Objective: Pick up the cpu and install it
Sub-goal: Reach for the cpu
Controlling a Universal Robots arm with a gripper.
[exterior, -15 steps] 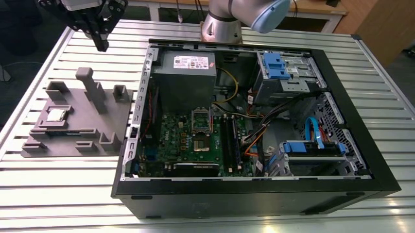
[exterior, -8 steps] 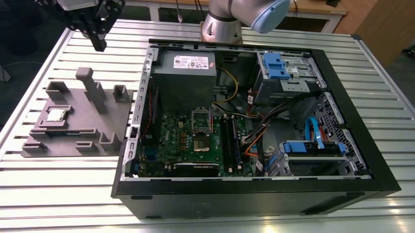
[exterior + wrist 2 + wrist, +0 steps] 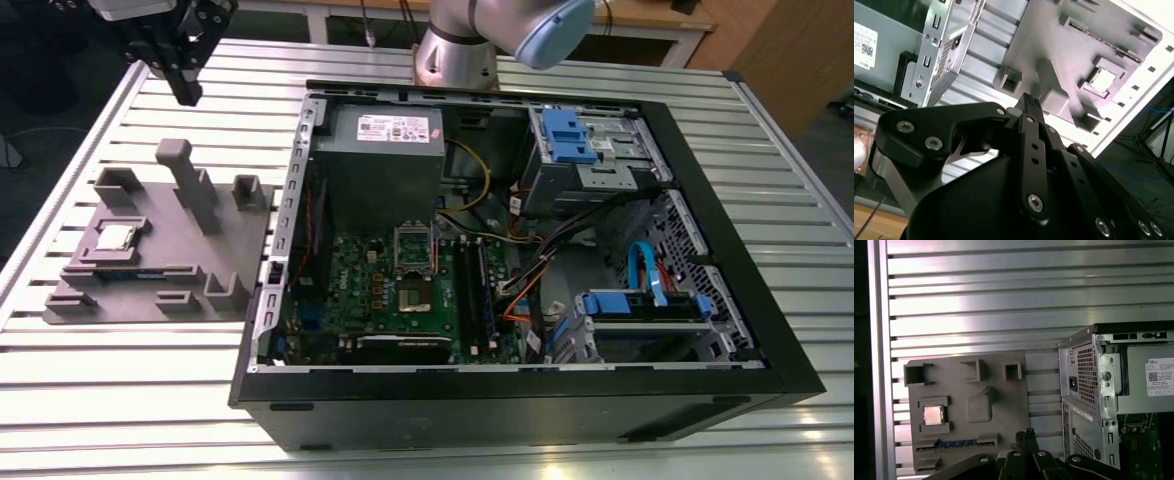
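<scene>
The grey holder lies on the slatted table. Bare slats lie open on the holder's far side in the exterior view, and the gripper hangs there with its fingers together. On the holder, a hollow block, a tall post and a stub rise along its far part. The chip sits in a pocket that is open from above. The computer case wall stands just beside the holder on the exterior view's right, leaving a narrow gap.
</scene>
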